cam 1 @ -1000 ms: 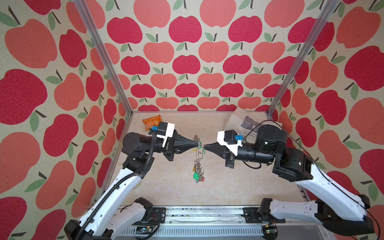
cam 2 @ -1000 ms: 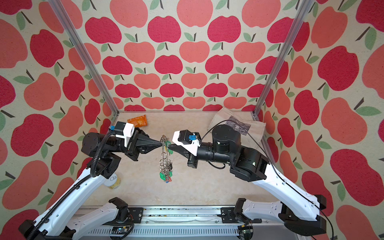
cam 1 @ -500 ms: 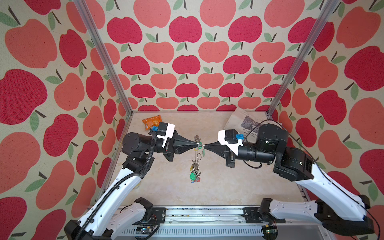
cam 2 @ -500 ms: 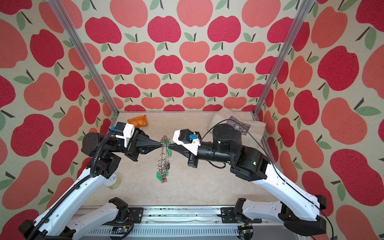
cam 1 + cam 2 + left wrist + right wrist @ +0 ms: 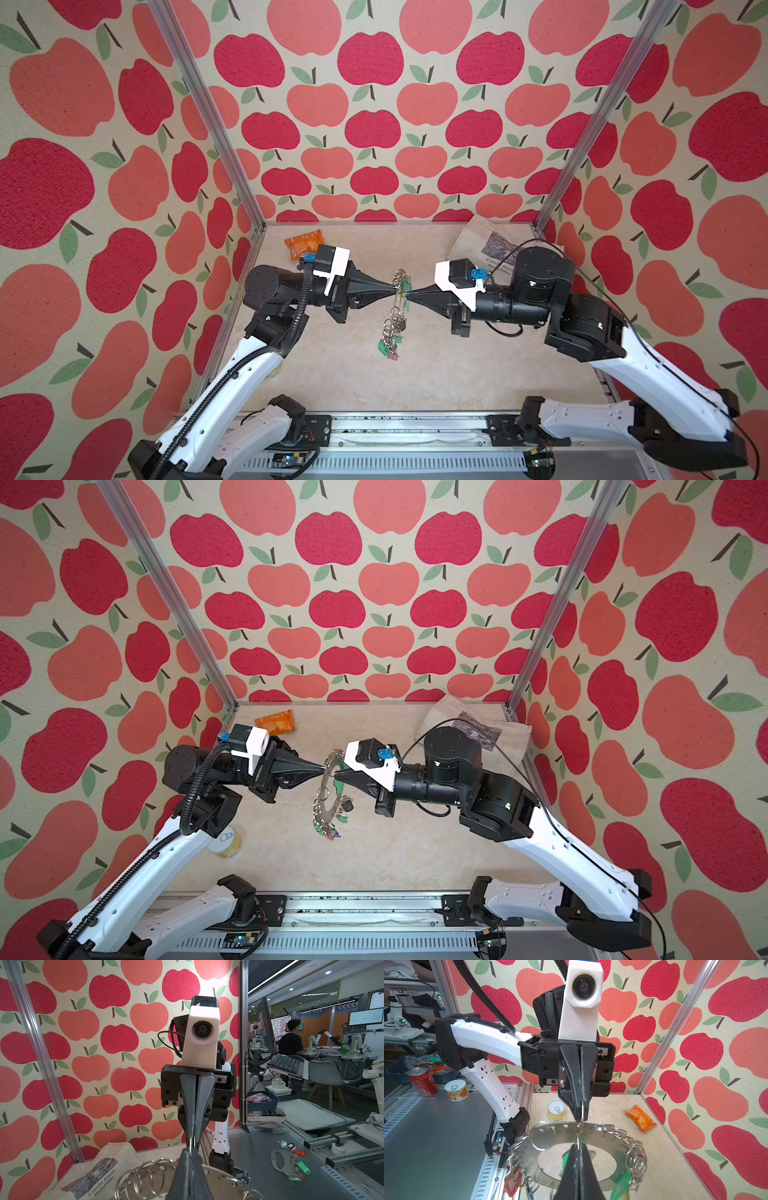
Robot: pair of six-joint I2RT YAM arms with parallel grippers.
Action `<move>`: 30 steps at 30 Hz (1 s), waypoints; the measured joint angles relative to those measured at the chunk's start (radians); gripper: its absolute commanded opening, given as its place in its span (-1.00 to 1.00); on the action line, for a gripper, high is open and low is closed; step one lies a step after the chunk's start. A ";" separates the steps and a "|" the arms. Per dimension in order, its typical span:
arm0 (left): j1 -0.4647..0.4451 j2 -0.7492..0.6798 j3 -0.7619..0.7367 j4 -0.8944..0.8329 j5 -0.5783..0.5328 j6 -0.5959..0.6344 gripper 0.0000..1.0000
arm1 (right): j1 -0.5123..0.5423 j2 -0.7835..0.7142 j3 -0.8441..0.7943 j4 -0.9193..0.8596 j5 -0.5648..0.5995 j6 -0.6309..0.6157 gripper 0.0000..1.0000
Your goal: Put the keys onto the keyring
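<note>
Several keys with tags already hang from the keyring, held above the table. The left gripper and right gripper each clamp shut on its wire-ringed rim, and many rings look bare.

In both top views the keys hang in a cluster too small to count. In the right wrist view the picture's edge cuts the keyring, and a green tag behind the right gripper is blurred. The left arm hides part of the can.
</note>
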 measured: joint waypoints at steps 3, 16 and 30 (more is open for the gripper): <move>0.000 0.000 0.000 -0.003 0.000 0.000 -1.00 | 0.000 0.002 0.003 0.000 0.000 0.000 -1.00; 0.000 -0.001 0.000 -0.012 0.000 0.003 -1.00 | 0.000 -0.005 0.006 -0.006 0.019 0.000 -1.00; 0.000 -0.001 0.000 -0.016 0.007 0.007 -1.00 | 0.000 -0.012 0.006 -0.008 0.023 0.000 -1.00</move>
